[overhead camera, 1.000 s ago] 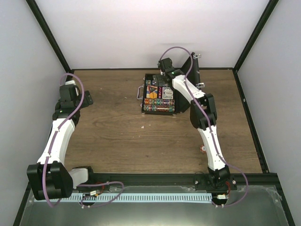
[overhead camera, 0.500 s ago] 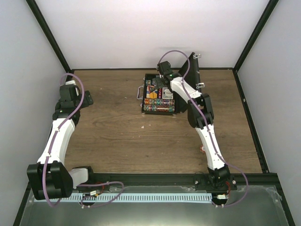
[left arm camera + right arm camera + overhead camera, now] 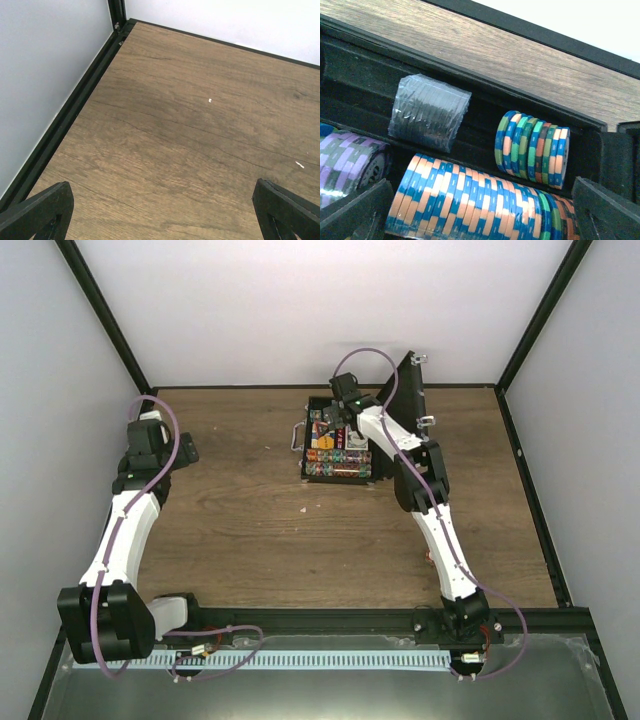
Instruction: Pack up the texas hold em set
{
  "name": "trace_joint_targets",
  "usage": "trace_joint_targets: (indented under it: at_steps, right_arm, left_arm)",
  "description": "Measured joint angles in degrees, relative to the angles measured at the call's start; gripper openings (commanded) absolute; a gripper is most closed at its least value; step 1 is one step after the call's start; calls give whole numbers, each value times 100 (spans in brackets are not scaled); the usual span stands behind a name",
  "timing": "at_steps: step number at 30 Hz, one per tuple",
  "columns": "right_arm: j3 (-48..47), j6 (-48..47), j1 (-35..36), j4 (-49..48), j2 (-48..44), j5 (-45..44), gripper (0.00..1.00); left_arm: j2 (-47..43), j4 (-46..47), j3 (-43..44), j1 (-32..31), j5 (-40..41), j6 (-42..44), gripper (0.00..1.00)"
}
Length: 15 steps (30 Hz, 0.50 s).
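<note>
The black briefcase of the texas hold em set lies open at the back middle of the table, its lid standing upright on the right. Rows of coloured chips and card decks fill it. My right gripper hangs open low over the case's rear part. In the right wrist view its fingers straddle a long blue-and-orange chip row. Beyond that row are a short mixed stack, a plastic-wrapped black stack and purple chips. My left gripper is open over bare wood, far left.
The case's silver handle sticks out to the left. Black frame rails and white walls close the table on three sides. A few small crumbs lie on the wood.
My right arm has shifted slightly left and down over the open case. The left arm has not moved.
</note>
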<state>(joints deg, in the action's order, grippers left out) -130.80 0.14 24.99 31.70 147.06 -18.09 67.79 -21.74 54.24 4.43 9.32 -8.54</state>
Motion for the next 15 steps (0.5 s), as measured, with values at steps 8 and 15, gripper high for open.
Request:
trace_joint_targets:
  at_steps: [8, 15]
  right_arm:
    - [0, 42, 33, 33, 0, -254, 100]
    - [7, 118, 11, 46, 0, -177, 100]
  left_arm:
    - [0, -2, 0, 2, 0, 0, 100]
    - [0, -2, 0, 2, 0, 0, 100]
